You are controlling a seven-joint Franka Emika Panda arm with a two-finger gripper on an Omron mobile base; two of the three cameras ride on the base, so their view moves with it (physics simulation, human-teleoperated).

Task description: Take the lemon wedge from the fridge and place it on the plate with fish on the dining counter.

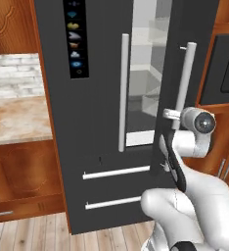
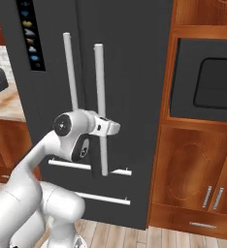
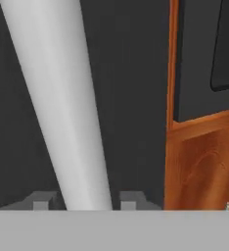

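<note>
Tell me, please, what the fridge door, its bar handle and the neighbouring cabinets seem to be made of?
Fridge door: probably painted metal, a flat dark grey with no sheen. Bar handle: looks like brushed steel, pale silver with soft shading along its round length. Cabinets: reddish wood, with visible grain and carved panels, lightly glossy.

Light was even and flat, rendered, with no hard shadows. The fridge [image 1: 102,147] interior glowed pale beside its dark doors. The hand view looked soft.

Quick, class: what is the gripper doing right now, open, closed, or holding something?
Gripper: fingers either side of the right fridge door's handle, with the door ajar; whether they clamp it cannot be told.
</note>
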